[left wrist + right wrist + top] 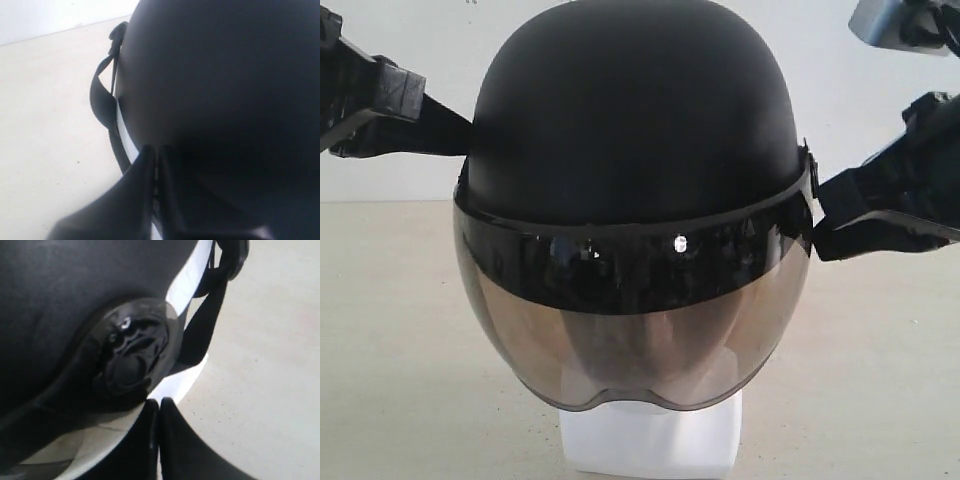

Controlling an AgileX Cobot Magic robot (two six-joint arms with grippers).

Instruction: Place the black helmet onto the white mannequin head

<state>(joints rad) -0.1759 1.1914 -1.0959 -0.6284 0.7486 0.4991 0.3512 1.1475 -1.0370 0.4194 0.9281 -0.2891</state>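
Observation:
The black helmet (630,110) sits over the white mannequin head, its smoky visor (630,330) covering the face. Only the white neck base (650,445) shows below. My left gripper (460,135) rests against the helmet's left side, and its fingers (156,152) are shut with only a thin slit between them. My right gripper (817,225) is at the helmet's right side. It (159,405) is shut just under the visor's round pivot (132,357). Strips of the white head (124,132) (187,277) show under the shell. A black strap (100,95) (200,335) hangs loose on each side.
The head stands on a pale beige table (390,350), with a white wall (410,30) behind it. Both black arms reach in from the upper corners. A grey camera housing (895,25) hangs at the top right.

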